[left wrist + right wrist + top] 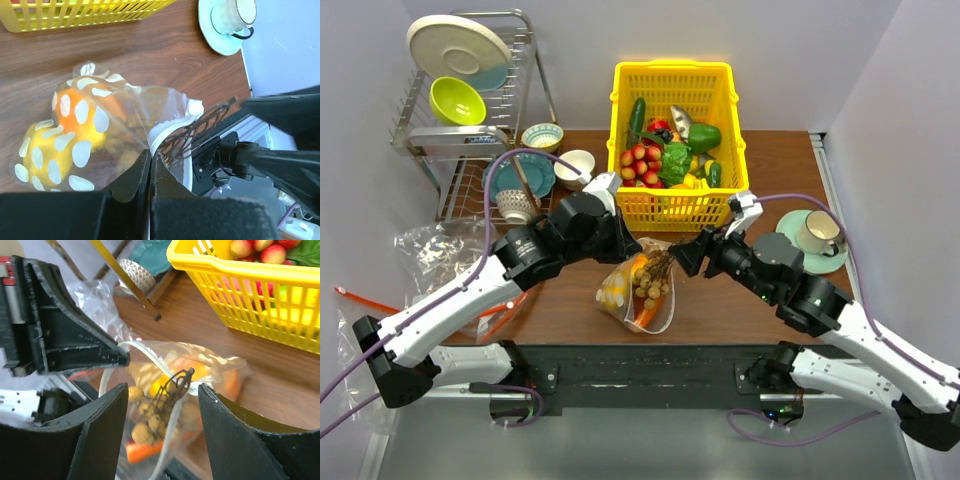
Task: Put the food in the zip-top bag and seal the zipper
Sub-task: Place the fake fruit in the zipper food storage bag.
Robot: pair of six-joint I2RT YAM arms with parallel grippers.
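The left end effector (151,167) is clamped on the mouth edge of the zip-top bag (80,125). The bag hangs over the desk (720,300), in front of the yellow basket (670,210). The right end effector (162,389) has its fingers apart, just beside the bag mouth. The brown berry cluster (142,430) and the orange slice (75,107) are inside the bag.

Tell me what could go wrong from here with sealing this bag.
1. The stem of the brown berry cluster pokes out through the mouth of the zip-top bag, so the zipper may close on it and fail to seal.
2. The right hand is open astride that stem; closing could grab the stem instead of the zipper.
3. The left hand pinches the mouth edge at one spot only; a slip might let the bag sag and spill.
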